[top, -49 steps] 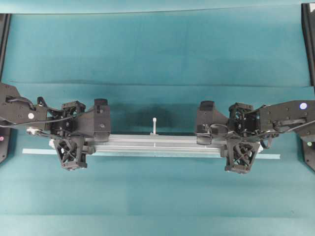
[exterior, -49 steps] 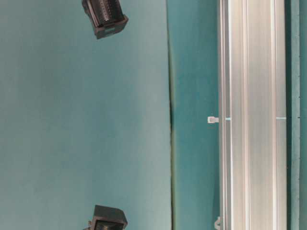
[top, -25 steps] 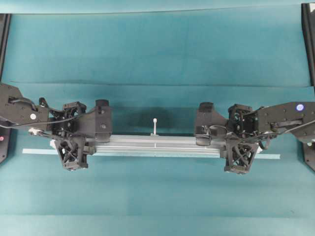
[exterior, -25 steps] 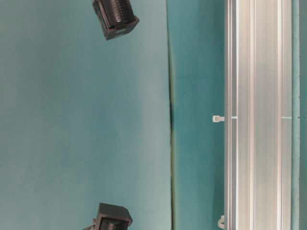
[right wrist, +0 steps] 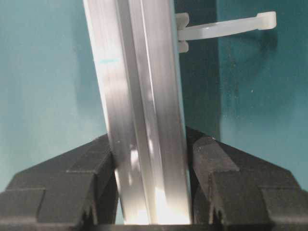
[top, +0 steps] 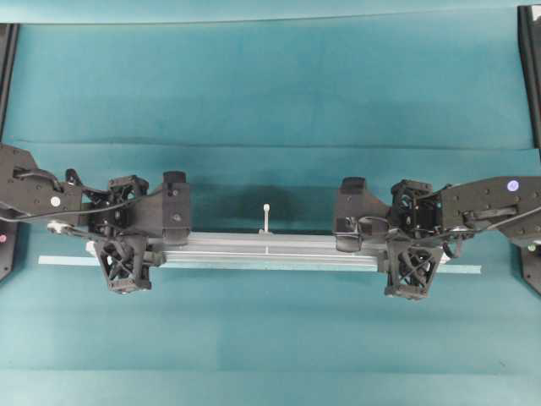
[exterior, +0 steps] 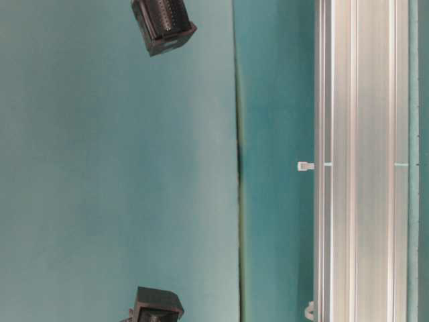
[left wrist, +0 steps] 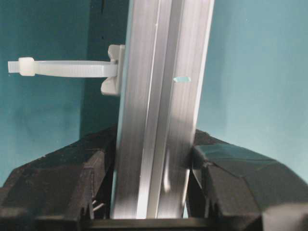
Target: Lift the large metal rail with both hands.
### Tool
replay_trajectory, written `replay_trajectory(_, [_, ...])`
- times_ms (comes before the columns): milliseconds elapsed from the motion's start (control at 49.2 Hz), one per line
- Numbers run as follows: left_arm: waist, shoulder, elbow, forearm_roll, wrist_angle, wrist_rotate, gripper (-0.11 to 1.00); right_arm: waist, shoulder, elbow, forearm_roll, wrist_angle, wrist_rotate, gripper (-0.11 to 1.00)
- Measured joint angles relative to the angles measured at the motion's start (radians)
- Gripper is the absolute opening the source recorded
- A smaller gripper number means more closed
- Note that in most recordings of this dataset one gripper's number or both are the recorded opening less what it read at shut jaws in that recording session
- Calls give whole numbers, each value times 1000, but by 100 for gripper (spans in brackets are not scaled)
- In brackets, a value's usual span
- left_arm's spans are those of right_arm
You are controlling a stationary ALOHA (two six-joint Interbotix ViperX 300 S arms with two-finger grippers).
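Thin flat pale teal strip (top: 254,268) lies nearest on the teal worktop (top: 270,85). Beyond it, long grooved silver aluminium rail (top: 270,249), clamped near its ends by left black pincer (top: 127,250) and right black pincer (top: 412,255).

Robot lab; teal-covered bench (top: 270,76)
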Motion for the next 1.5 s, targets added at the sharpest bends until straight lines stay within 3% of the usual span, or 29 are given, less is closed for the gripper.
replay_trajectory(1159, [2, -2, 25, 0, -57, 0, 36, -17, -8, 23, 2, -60, 2, 39])
replay_trajectory(1200, [2, -2, 25, 0, -58, -2, 37, -17, -6, 23, 5, -60, 2, 42])
replay_trajectory(1261, [2, -2, 26, 0, -58, 0, 37, -18, -6, 23, 5, -58, 2, 57])
replay_trajectory(1301, [2, -2, 26, 0, -60, -11, 42, -23, -6, 28, 8, -58, 8, 69])
replay_trajectory(1383, [6, 8, 28, -6, -63, -41, 67, -41, -2, 32, 6, -57, 20, 89])
replay_trajectory(1444, [11, 11, 31, -6, -66, -52, 84, -41, -2, 32, 5, -57, 29, 96])
replay_trajectory(1505, [14, 11, 31, -6, -64, -51, 95, -41, -2, 31, 2, -58, 37, 96])
